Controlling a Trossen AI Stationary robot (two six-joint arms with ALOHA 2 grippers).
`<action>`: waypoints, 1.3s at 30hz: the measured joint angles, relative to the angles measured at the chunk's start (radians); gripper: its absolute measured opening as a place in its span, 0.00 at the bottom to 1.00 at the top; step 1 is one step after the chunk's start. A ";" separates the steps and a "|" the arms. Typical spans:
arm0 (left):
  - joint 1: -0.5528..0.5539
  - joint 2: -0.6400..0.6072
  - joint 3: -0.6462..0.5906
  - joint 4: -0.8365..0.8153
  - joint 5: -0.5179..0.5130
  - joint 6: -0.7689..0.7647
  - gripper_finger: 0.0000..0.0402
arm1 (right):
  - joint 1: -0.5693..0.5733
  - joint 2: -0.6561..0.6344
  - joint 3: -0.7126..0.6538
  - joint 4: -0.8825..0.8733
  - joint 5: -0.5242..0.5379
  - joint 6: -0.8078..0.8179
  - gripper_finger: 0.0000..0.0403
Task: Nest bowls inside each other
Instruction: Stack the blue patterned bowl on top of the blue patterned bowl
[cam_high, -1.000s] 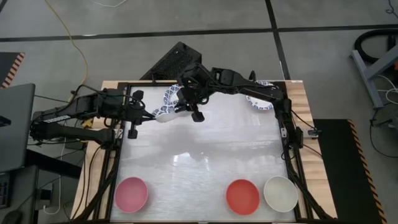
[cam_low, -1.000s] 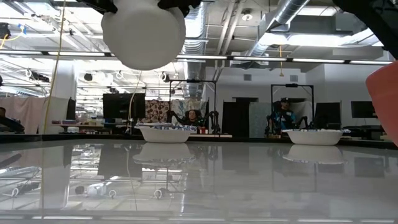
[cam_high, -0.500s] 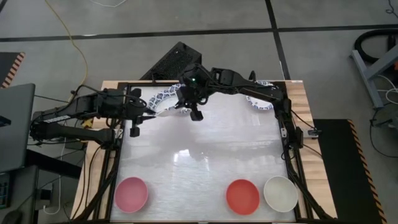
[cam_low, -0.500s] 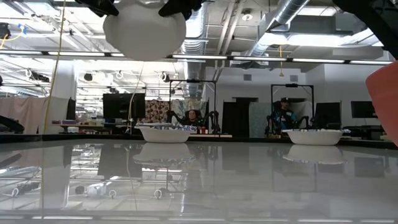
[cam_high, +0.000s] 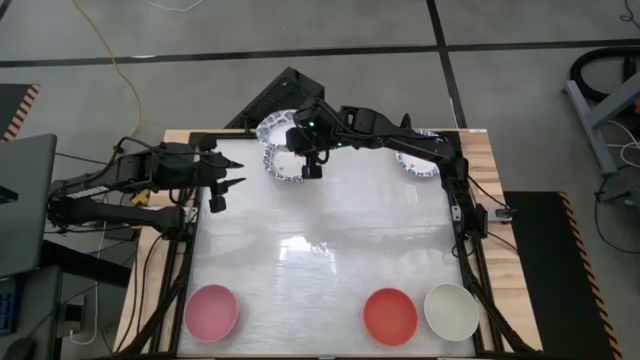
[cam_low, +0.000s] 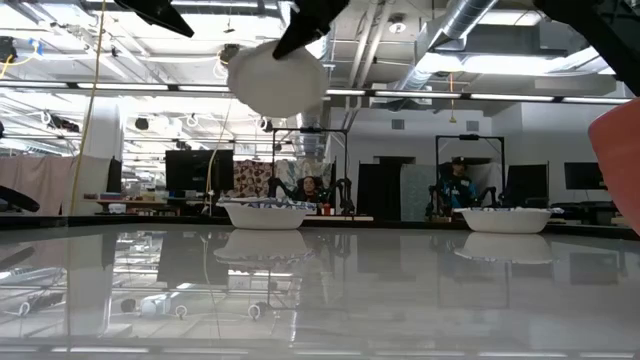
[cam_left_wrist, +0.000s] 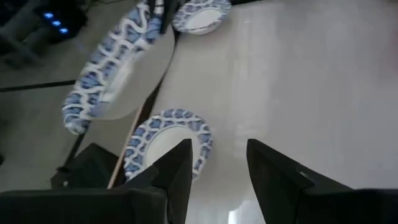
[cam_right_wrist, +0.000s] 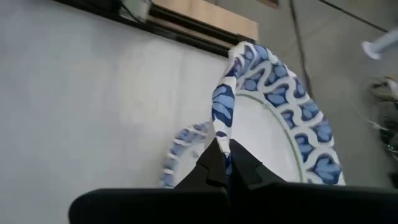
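- Since a second ago the left gripper (cam_high: 232, 172) has let go and drawn back, fingers now part open; the held bowl (cam_high: 272, 131) hangs from the right gripper (cam_high: 300, 146) alone.
- High view: it sits tilted over the table's (cam_high: 320, 250) far edge, above another blue-rimmed bowl (cam_high: 282, 170). Pink bowl (cam_high: 211, 311), red bowl (cam_high: 390, 314) and white bowl (cam_high: 452, 310) stand along the near edge.
- Low view: it hangs high (underside showing) above the resting one.
- Right wrist view: fingers pinched shut on its rim.
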 joint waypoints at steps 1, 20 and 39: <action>0.000 -0.003 0.000 0.000 -0.013 -0.018 0.36 | -0.004 0.001 0.000 0.000 0.007 0.000 0.02; 0.000 -0.006 0.000 -0.002 -0.055 -0.081 0.36 | -0.029 -0.004 -0.286 0.392 0.214 -0.014 0.02; 0.000 -0.006 0.000 -0.003 -0.061 -0.148 0.36 | 0.048 -0.005 -0.785 1.010 0.390 0.085 0.01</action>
